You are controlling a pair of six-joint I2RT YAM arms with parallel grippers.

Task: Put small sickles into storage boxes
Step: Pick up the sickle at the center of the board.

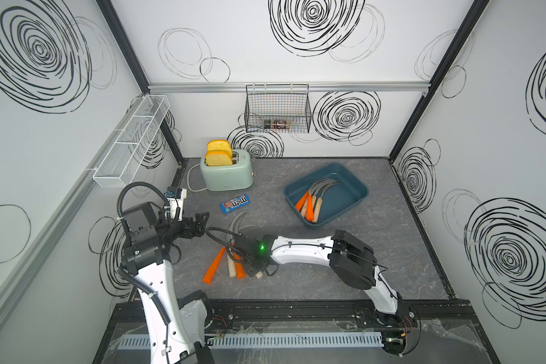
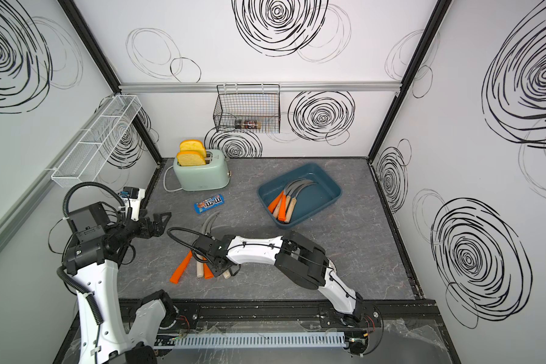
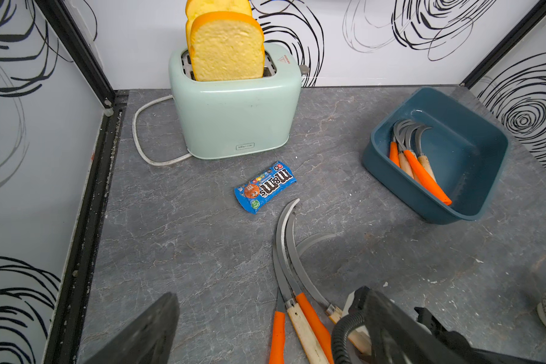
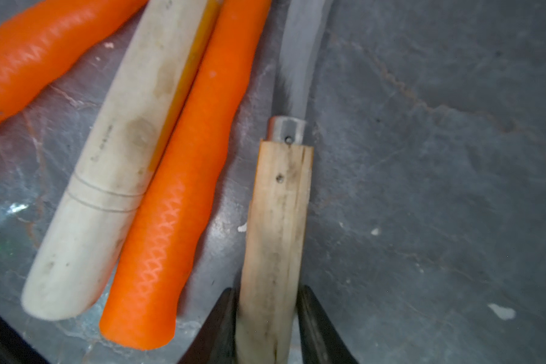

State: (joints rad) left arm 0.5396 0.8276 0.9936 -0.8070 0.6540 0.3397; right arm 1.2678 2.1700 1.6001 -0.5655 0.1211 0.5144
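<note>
The teal storage box [image 1: 347, 192] [image 2: 320, 192] [image 3: 464, 157] stands at the back right and holds several small sickles [image 1: 311, 201] lying side by side. Several more sickles [image 1: 213, 266] [image 3: 297, 277] lie fanned on the grey floor near the front. My right gripper [image 1: 256, 269] [image 4: 267, 293] is low over them. Its part-open fingers stand on either side of a pale wooden handle [image 4: 278, 205] at the pile's right edge, which still rests on the floor. My left gripper [image 1: 199, 225] [image 3: 267, 293] hovers open to the left of the pile's blades, holding nothing.
A mint toaster [image 1: 227, 173] with two bread slices stands at the back left, its white cord beside it. A blue M&M's bag [image 1: 235, 203] lies between the toaster and the loose sickles. A black wire basket [image 1: 278, 110] and a white mesh shelf [image 1: 130, 141] hang on the walls.
</note>
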